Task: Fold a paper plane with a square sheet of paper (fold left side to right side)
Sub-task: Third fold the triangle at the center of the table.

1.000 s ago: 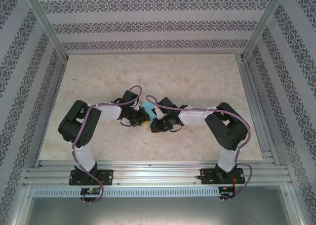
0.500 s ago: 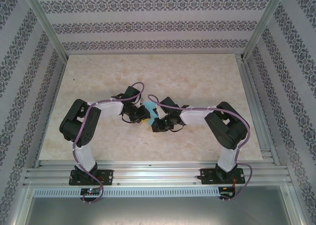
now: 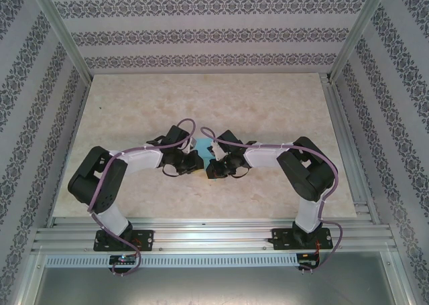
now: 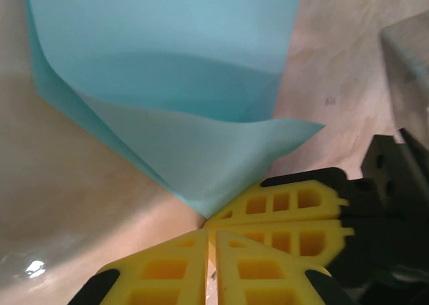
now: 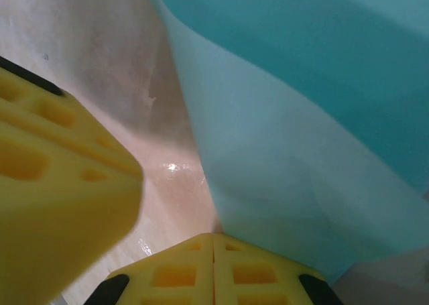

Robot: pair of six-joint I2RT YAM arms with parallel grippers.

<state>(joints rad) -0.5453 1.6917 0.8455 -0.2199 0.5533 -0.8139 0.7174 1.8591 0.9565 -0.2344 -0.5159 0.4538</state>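
Observation:
The square sheet of paper (image 3: 203, 146) is light blue and lies on the table between my two wrists, mostly hidden from above. In the left wrist view the sheet (image 4: 167, 84) curls up off the table, and one corner comes down to the tips of my right gripper's yellow fingers (image 4: 295, 201). My left gripper (image 4: 209, 234) (image 3: 195, 161) is shut just below that corner, with only a thin slit between its jaws. My right gripper (image 5: 213, 238) (image 3: 212, 165) is shut, with the sheet (image 5: 301, 117) running into its tips. A left finger (image 5: 53, 204) sits close beside it.
The beige marbled table (image 3: 268, 104) spreads out behind and to both sides of the grippers. Patterned walls and metal frame rails (image 3: 348, 151) enclose it. Both arms reach inward, with their wrists almost touching at the middle.
My left arm's elbow has swung down and to the left, and its gripper has shifted slightly toward the front. Less of the blue paper shows from above. The right arm has barely moved.

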